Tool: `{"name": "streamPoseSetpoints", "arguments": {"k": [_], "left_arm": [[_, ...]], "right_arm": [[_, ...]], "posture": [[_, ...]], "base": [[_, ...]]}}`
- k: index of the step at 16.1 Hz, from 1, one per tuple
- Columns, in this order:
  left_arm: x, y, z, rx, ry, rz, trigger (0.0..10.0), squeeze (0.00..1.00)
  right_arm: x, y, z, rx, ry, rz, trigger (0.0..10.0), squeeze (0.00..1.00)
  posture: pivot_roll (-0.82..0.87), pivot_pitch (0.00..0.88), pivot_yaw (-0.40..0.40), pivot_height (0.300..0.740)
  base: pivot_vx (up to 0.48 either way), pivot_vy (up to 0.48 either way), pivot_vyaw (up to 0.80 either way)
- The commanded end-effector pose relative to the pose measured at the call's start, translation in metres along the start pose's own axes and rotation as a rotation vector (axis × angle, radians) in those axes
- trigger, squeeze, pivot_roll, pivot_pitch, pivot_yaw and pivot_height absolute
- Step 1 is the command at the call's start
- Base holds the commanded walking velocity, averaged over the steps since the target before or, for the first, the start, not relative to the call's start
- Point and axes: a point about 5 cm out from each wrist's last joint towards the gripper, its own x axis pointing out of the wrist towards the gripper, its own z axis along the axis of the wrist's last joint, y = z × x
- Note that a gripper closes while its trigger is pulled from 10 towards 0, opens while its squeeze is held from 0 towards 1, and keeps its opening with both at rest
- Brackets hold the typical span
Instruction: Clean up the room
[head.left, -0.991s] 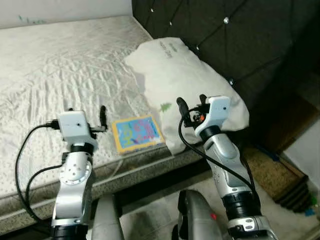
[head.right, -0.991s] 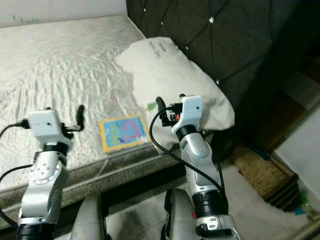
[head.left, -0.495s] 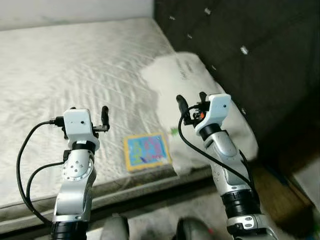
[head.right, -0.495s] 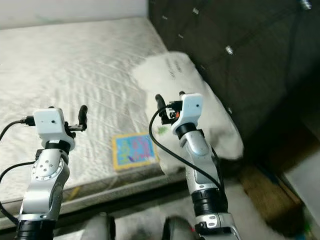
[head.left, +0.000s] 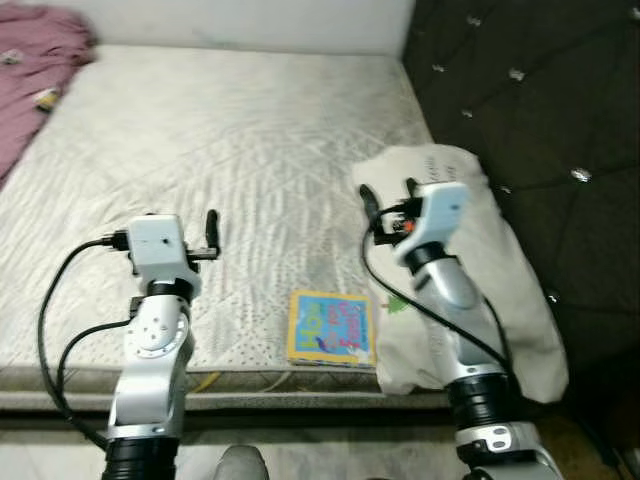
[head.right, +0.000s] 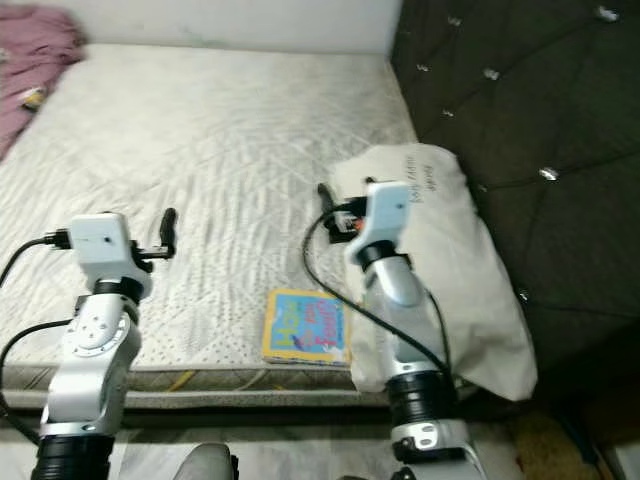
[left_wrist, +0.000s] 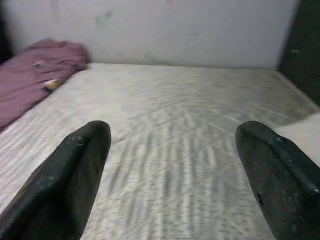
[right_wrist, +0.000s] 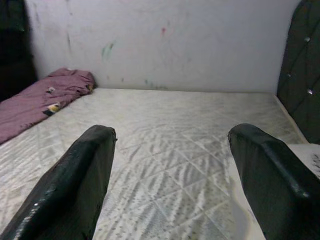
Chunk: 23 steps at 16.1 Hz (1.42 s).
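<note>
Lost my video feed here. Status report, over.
Left gripper and right gripper open, raised over the mattress. Colourful book flat at near edge beside pillow. Purple cloth far left. Nothing blocking.

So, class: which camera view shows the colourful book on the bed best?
The left eye view: the book lies whole, cover up, at the mattress edge beside the pillow. The right eye view shows it equally whole; the wrist views look across the mattress toward the wall.
</note>
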Motion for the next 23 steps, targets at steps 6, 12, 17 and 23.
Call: {"name": "streamPoseSetpoints", "arguments": {"k": [6, 12, 17, 23], "left_arm": [[0.0009, -0.0104, -0.0005, -0.048, 0.013, -0.054, 10.0, 0.00], [0.0023, -0.0103, 0.0013, -0.056, -0.007, -0.053, 10.0, 0.00], [0.0026, -0.0128, 0.0044, -0.082, -0.033, -0.070, 10.0, 0.00], [0.0029, -0.0152, 0.0075, -0.123, -0.050, -0.089, 10.0, 0.00]], "right_arm": [[-0.0023, -0.0120, -0.0033, -0.019, 0.013, -0.050, 10.0, 0.00], [-0.0028, -0.0134, -0.0046, -0.025, 0.018, -0.059, 10.0, 0.00], [-0.0024, -0.0147, -0.0045, -0.033, 0.020, -0.061, 10.0, 0.00], [-0.0017, -0.0147, -0.0052, -0.038, 0.024, -0.060, 10.0, 0.00]], "posture": [[0.05, 0.000, -0.034, 0.740], [0.04, 0.000, -0.031, 0.740], [0.04, 0.000, -0.034, 0.740], [0.04, 0.000, -0.036, 0.740]], "base": [[0.000, 0.280, 0.00], [0.000, 0.480, 0.00], [0.000, 0.480, 0.00], [0.000, 0.477, 0.00]]}}
